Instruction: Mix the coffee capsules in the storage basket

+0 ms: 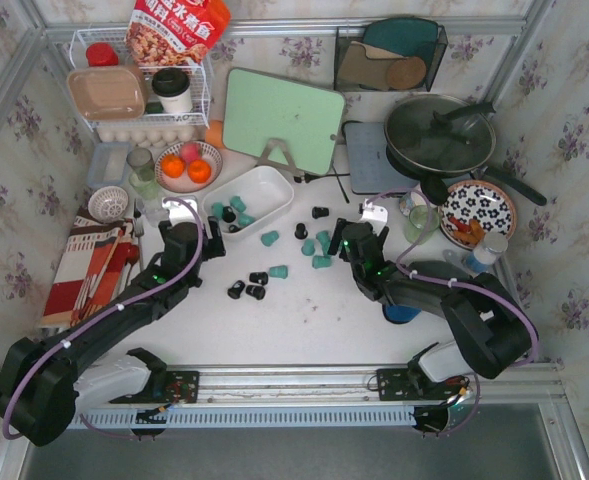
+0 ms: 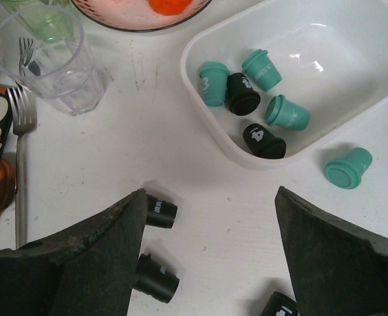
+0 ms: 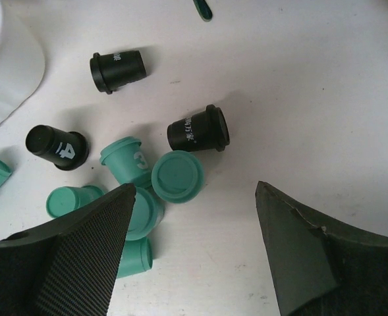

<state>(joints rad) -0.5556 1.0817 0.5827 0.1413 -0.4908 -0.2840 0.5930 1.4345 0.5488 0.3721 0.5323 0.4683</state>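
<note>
The white storage basket (image 1: 274,176) stands left of centre and holds several coffee capsules, teal (image 2: 213,83) and black (image 2: 242,94). Its near wall shows in the left wrist view (image 2: 213,135). My left gripper (image 1: 214,243) (image 2: 210,191) is open and empty, just in front of the basket's near corner. Black capsules (image 2: 159,212) lie by its left finger, and a teal one (image 2: 348,168) lies outside the basket. My right gripper (image 1: 342,243) (image 3: 195,185) is open and empty over bare table, with a cluster of teal capsules (image 3: 176,176) by its left finger and black ones (image 3: 197,129) beyond.
A bowl of oranges (image 1: 188,165), a clear glass (image 2: 49,56) and a fork (image 2: 21,131) sit left of the basket. A green cutting board (image 1: 282,120), a pan (image 1: 439,135) and a patterned plate (image 1: 477,212) stand behind and to the right. A wire rack (image 1: 139,90) is at the back left.
</note>
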